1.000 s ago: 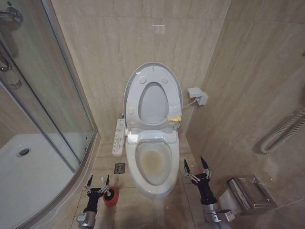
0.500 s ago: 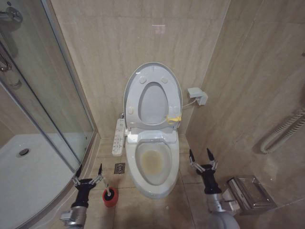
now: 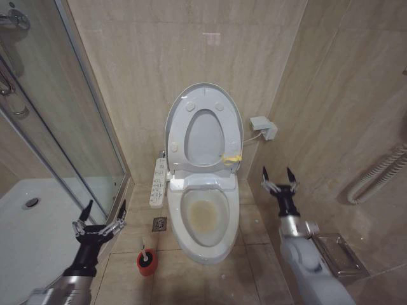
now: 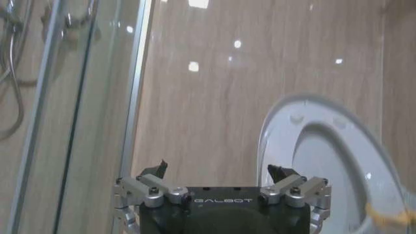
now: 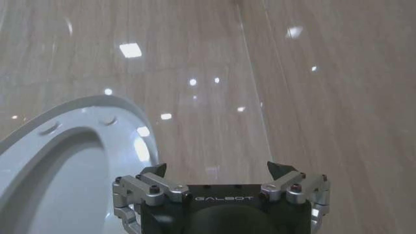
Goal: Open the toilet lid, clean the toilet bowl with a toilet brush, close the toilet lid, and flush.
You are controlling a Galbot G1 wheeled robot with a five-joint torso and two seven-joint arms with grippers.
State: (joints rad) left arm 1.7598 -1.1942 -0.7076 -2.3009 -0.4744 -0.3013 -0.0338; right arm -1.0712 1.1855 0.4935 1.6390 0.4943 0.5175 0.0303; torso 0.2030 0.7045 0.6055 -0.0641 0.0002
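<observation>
The toilet lid [image 3: 205, 130] is standing upright against the back wall at the centre of the frame, with the stained toilet bowl [image 3: 205, 216] lying open below it. The left gripper [image 3: 100, 214] is hovering at lower left with its jaws spread wide and empty, between the shower glass [image 3: 70, 140] and the bowl, apart from both. The toilet brush [image 3: 145, 257] is sitting in its red cup on the floor, just left of the bowl's front. The right gripper [image 3: 278, 178] is hanging open and empty right of the bowl, near the side wall.
</observation>
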